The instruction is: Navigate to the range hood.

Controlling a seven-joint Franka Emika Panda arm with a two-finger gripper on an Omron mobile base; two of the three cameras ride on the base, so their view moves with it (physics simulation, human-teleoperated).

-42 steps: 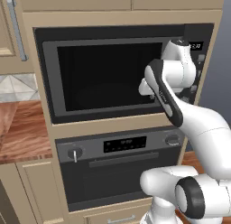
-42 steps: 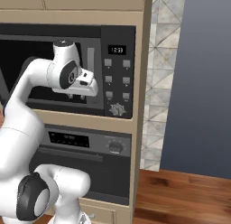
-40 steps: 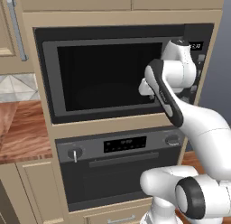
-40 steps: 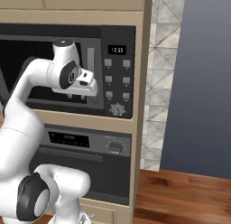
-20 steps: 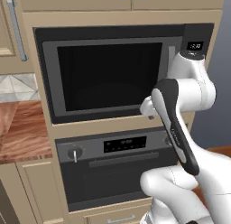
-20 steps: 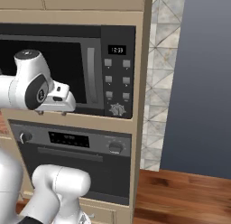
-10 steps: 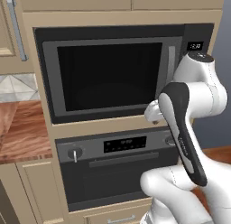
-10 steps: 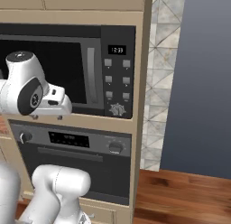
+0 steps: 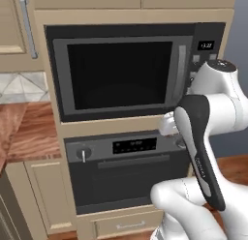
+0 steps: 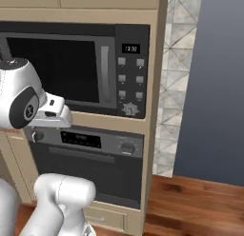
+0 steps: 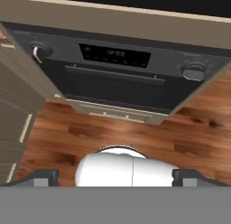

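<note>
I'm parked facing the microwave point(image 9: 118, 72), not the hood; next I must drive off. Jaws' state: can't tell.

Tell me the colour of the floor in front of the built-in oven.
Reddish-brown wood planks; the floor shows best in the hand view, below the oven.

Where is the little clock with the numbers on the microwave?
The clock sits top right on the microwave, right base view, above the buttons and round knob.

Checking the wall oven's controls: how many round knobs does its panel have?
2: the left knob sits at the left end of the wall oven panel, the right knob at the right end, display between them.
</note>
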